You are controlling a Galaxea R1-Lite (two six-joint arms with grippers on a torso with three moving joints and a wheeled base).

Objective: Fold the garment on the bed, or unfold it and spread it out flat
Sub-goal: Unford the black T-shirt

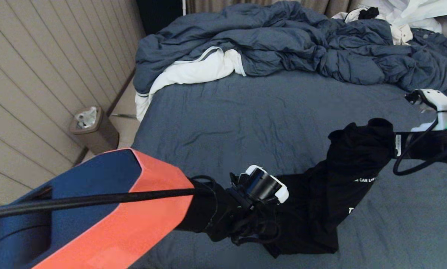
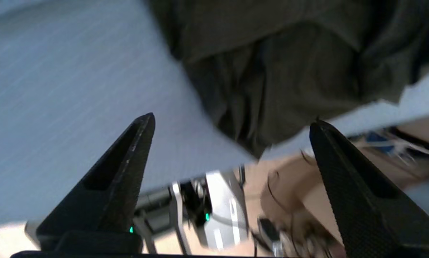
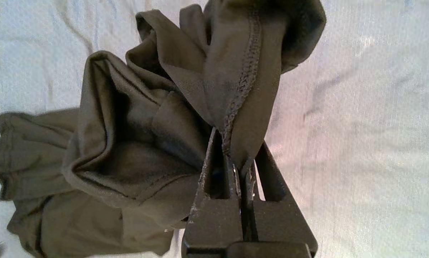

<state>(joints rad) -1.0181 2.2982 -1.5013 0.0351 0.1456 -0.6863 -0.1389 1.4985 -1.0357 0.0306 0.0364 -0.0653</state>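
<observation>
The black garment hangs bunched from my right gripper over the right side of the bed. It trails down to the sheet near the bed's front edge, with white lettering showing on one fold. In the right wrist view my right gripper is shut on a stitched hem of the garment. My left gripper is low beside the garment's lower end. The left wrist view shows my left gripper open with nothing between its fingers and the garment just beyond the tips.
A rumpled blue duvet with white lining fills the far side of the bed. White clothes are piled at the far right corner. An open bin stands on the floor by the panelled wall on the left.
</observation>
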